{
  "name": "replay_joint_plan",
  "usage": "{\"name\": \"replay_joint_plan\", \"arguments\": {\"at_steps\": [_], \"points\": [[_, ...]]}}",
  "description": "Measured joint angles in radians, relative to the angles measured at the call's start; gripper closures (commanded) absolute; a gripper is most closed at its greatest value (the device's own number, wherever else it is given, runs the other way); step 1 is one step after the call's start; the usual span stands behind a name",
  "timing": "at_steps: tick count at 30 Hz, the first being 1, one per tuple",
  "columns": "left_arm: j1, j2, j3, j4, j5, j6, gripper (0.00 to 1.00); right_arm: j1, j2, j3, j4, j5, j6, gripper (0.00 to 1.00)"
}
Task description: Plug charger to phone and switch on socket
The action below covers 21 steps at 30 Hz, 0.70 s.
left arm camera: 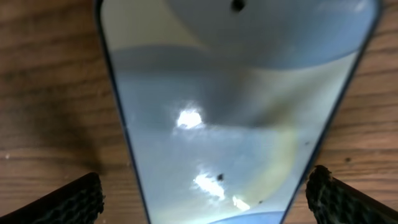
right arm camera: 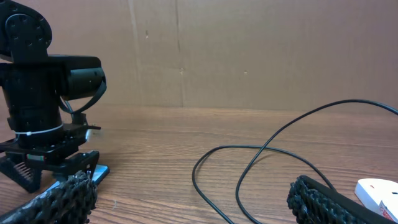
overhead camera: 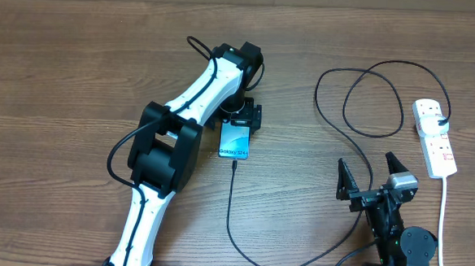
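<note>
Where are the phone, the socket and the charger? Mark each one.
phone (overhead camera: 235, 141): overhead view, middle of screen.
socket (overhead camera: 437, 150): overhead view, white body.
charger (overhead camera: 230, 199): overhead view, cable stretch below the phone.

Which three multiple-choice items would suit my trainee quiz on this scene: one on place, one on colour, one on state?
1. Where in the overhead view is the socket?
A. far right
B. far left
C. centre
2. What colour is the charger cable?
A. white
B. black
C. red
3. How is the right hand?
A. open, empty
B. shut on the charger
C. shut on the socket
Answers: 1 A, the strip lies by the right edge; 2 B, its thin loops are black; 3 A, its fingers stand apart with nothing between them.
</note>
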Motion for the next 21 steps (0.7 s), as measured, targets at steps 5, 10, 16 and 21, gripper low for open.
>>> {"name": "replay_joint_plan", "arguments": {"at_steps": [5,10,16,21], "points": [[-0.003,0.0,0.0,0.04,-0.006,0.0,0.0,0.0,0.0,0.0,0.0,0.0,0.0,0.0],[-0.003,0.0,0.0,0.043,-0.008,0.0,0.0,0.0,0.0,0.0,0.0,0.0,0.0,0.0],[-0.003,0.0,0.0,0.027,-0.008,0.0,0.0,0.0,0.0,0.0,0.0,0.0,0.0,0.0],[-0.003,0.0,0.0,0.021,-0.008,0.0,0.0,0.0,0.0,0.0,0.0,0.0,0.0,0.0]]}}
